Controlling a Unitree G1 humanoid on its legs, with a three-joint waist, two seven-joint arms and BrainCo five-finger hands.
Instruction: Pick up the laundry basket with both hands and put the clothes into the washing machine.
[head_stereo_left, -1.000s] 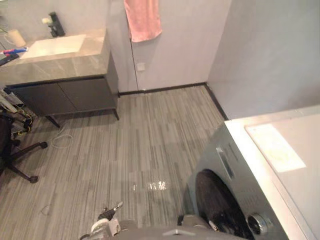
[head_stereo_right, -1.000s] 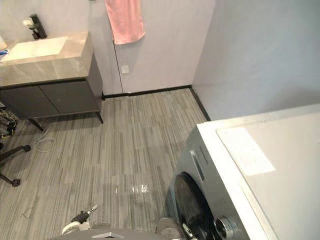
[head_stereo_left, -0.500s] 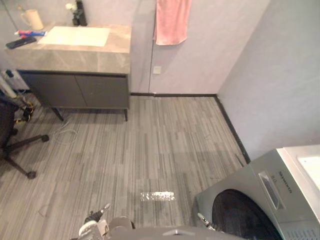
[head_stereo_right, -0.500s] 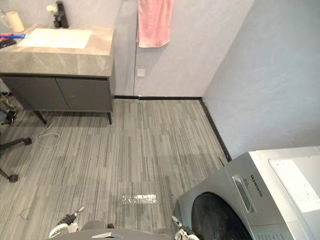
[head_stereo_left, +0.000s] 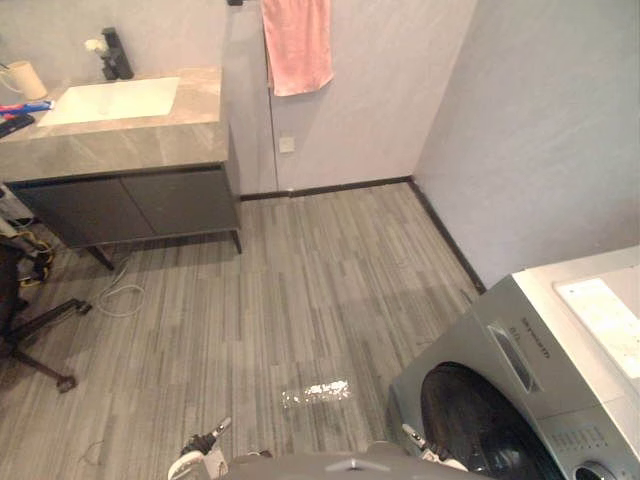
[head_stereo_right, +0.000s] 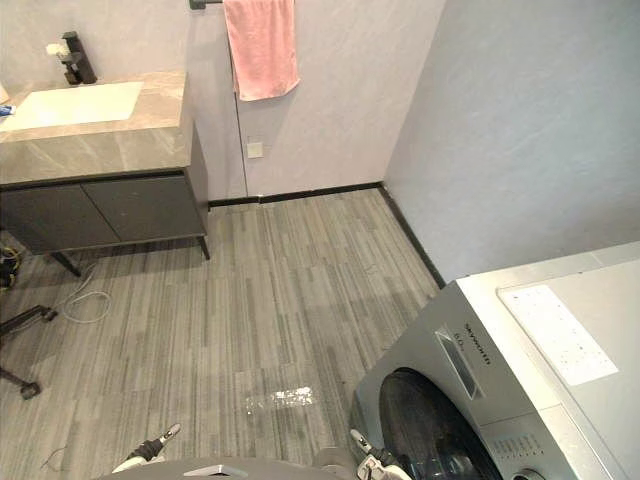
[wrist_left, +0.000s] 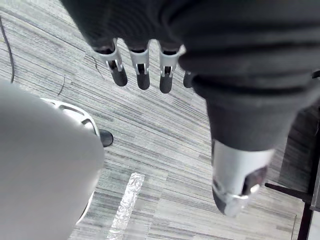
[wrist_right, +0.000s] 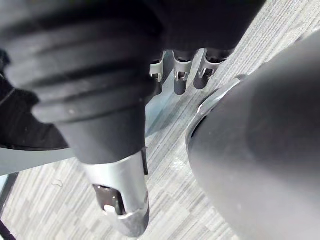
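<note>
The grey front-loading washing machine (head_stereo_left: 520, 375) stands at the lower right, its dark round door (head_stereo_left: 472, 428) facing the floor space and looking closed. My left hand (head_stereo_left: 200, 462) hangs low at the bottom edge, left of centre. In the left wrist view its fingers (wrist_left: 141, 74) point straight down over bare floor and hold nothing. My right hand (head_stereo_left: 428, 448) hangs just in front of the washer door. Its fingers (wrist_right: 181, 79) are also straight and empty.
A dark vanity with a stone top and white sink (head_stereo_left: 115, 100) stands against the far wall on the left. A pink towel (head_stereo_left: 297, 45) hangs beside it. An office chair base (head_stereo_left: 40, 335) and a white cable (head_stereo_left: 120, 295) lie at the left. Grey plank floor stretches between.
The whole picture has swung, so the camera has moved; more of the washing machine's top shows than half a second ago. Both hands stay low and empty.
</note>
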